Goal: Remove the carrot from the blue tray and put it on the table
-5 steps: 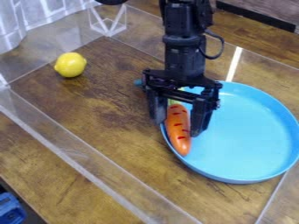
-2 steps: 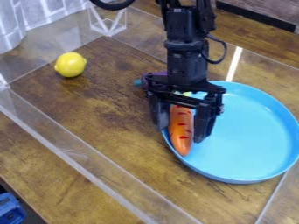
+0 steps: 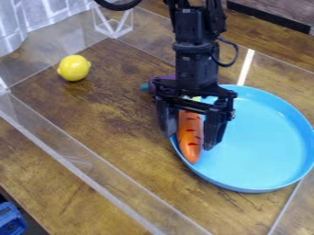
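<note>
The orange carrot [image 3: 190, 138] lies in the blue tray [image 3: 263, 138], close to its left rim, green top pointing away from the camera. My black gripper [image 3: 192, 128] comes down over it from above. Its jaws stand open, one finger on each side of the carrot's upper half. I cannot tell whether the fingers touch the carrot. The brown wooden table [image 3: 110, 119] carries the tray.
A yellow lemon [image 3: 73, 67] rests on the table at the left. Clear plastic walls [image 3: 61, 151] edge the tabletop along the left and front. A clear container [image 3: 117, 20] stands at the back.
The gripper has sunk slightly around the carrot since a second ago; it has held still over the last half second. The carrot's upper part has shifted slightly to the right.
</note>
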Robot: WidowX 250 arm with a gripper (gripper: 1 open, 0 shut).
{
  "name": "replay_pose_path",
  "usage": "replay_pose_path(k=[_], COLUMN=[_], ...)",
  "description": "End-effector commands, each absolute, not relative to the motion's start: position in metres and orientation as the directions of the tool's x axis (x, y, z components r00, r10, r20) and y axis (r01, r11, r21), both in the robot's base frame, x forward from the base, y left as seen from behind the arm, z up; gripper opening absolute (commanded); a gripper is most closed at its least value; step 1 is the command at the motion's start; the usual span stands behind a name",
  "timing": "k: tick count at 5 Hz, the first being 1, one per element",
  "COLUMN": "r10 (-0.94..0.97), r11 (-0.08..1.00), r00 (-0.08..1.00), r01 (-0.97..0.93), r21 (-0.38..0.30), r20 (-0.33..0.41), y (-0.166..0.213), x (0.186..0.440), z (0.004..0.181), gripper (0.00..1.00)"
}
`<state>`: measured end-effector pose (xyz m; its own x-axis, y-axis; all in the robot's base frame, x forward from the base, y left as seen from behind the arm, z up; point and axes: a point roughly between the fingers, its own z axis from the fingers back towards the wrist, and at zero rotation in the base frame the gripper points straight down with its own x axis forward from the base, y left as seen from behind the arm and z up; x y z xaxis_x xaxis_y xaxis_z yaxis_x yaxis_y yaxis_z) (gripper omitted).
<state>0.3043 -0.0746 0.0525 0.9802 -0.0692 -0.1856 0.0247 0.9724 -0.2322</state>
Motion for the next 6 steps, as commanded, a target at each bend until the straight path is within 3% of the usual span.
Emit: replay_pose_path(k=[1,6], r10=[-0.063,-0.034], r11=[0.970,0.976], r00=[0.993,0.994], r01=[0.038,0.011], r21=[-0.241,-0.216], r20=[-0.096,-0.106], y=[-0.073,-0.072], x=[0.315,0.324], z=[0.080,0.049], gripper=[1.00,1.00])
